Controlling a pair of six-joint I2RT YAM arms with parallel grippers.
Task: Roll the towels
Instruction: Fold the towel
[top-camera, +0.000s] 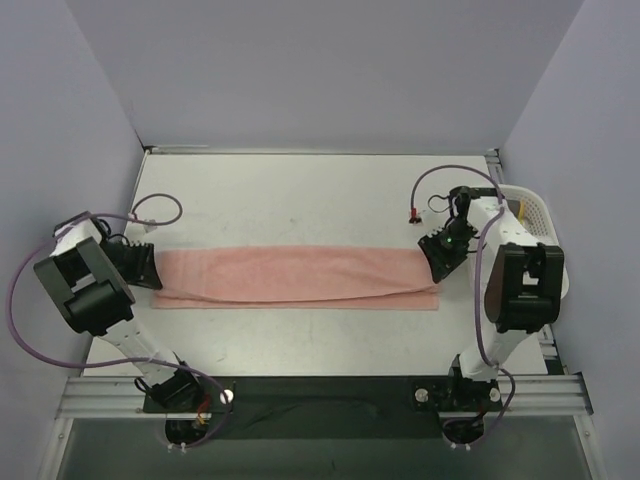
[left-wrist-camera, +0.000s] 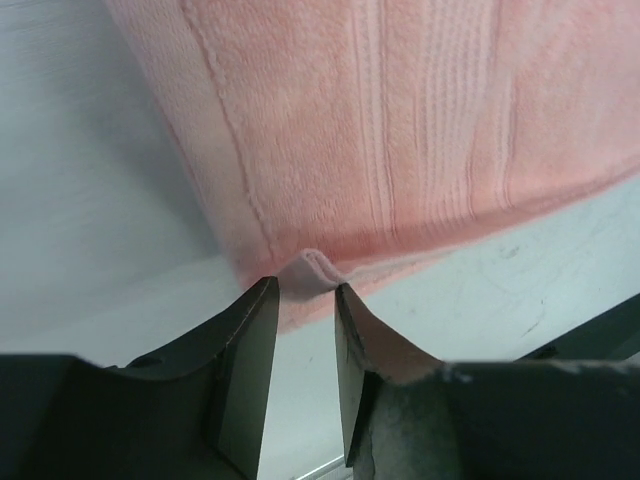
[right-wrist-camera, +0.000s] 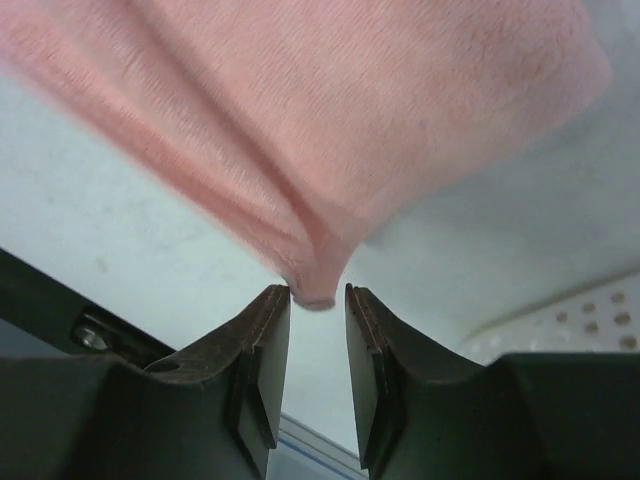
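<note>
One salmon-pink towel (top-camera: 300, 277) lies flat across the middle of the table as a long strip, folded lengthwise. My left gripper (top-camera: 150, 268) sits at its left end. In the left wrist view the gripper (left-wrist-camera: 307, 285) is open, and a small pinched ridge of the towel (left-wrist-camera: 400, 130) stands just at the fingertips with a gap on each side. My right gripper (top-camera: 437, 258) sits at the towel's right end. In the right wrist view this gripper (right-wrist-camera: 318, 290) is open too, and a puckered corner of the towel (right-wrist-camera: 330, 120) hangs free just beyond its tips.
A white mesh basket (top-camera: 535, 215) stands at the table's right edge behind the right arm, and its perforated wall (right-wrist-camera: 570, 325) shows in the right wrist view. Purple cables loop by both arms. Grey walls enclose the table on three sides.
</note>
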